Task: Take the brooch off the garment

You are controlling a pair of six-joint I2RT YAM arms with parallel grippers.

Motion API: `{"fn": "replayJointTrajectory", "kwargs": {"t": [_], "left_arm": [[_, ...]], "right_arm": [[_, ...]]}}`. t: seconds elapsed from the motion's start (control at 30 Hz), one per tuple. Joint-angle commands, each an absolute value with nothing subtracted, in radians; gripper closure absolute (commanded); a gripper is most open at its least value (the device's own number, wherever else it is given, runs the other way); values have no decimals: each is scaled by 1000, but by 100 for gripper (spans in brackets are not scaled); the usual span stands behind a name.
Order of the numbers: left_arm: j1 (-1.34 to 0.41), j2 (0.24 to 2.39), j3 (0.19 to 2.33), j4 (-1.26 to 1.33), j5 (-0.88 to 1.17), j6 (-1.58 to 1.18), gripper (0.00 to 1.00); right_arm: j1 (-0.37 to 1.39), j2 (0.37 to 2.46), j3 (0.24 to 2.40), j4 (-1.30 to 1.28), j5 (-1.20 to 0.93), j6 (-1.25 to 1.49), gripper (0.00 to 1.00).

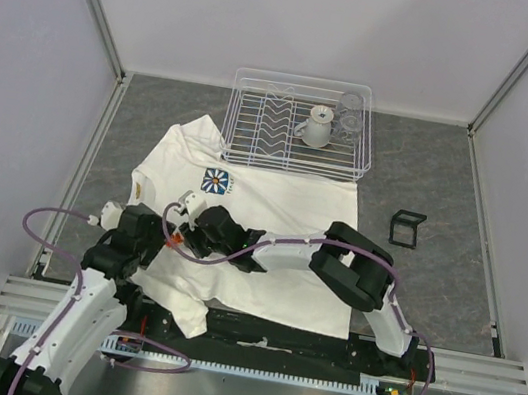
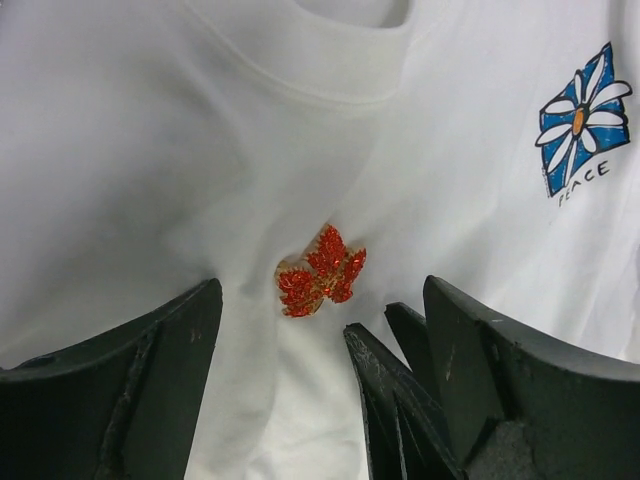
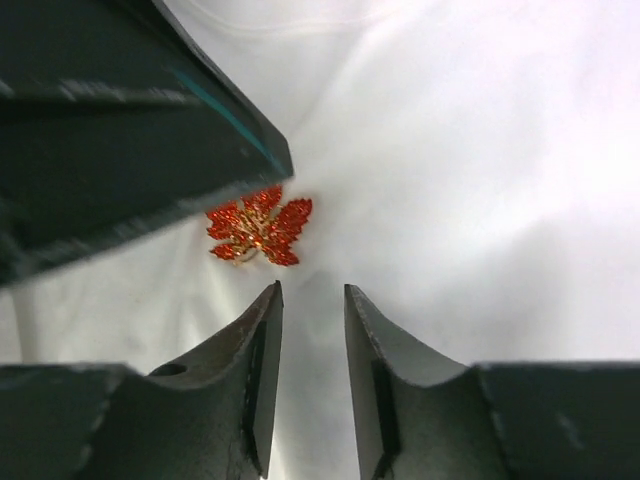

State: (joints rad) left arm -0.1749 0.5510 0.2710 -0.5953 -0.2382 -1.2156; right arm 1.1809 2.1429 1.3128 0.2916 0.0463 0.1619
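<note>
Grey tabletop [image 1: 448, 188], white short-sleeved T-shirt [image 1: 272, 209]; tiny orange-red leaf brooch [image 2: 320, 272] at eleven o'clock of the narrow-gapped right gripper [image 3: 312, 290]. Wide-spread left gripper [image 2: 320, 298] should pinch leaf, not cloth.

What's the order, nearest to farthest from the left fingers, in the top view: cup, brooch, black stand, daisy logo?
1. brooch, at the fingers of the left gripper.
2. daisy logo, farther up the shirt.
3. cup, in the rack at the back.
4. black stand, far right on the table.
</note>
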Motion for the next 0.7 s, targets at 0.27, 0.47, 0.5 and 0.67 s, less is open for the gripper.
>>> {"fn": "replayJointTrajectory", "kwargs": {"t": [0.27, 0.47, 0.5, 0.67], "left_arm": [[-35, 811, 453, -529, -210, -1091, 27], [58, 841, 404, -496, -166, -1075, 27], [81, 842, 390, -486, -154, -1071, 27], [112, 854, 370, -469, -92, -1057, 27]], "right_arm": [[1227, 2111, 1313, 428, 48, 31, 86], [1242, 2167, 1396, 393, 32, 11, 72], [1249, 2172, 1399, 394, 37, 8, 69], [1262, 2223, 1459, 341, 75, 6, 67]]}}
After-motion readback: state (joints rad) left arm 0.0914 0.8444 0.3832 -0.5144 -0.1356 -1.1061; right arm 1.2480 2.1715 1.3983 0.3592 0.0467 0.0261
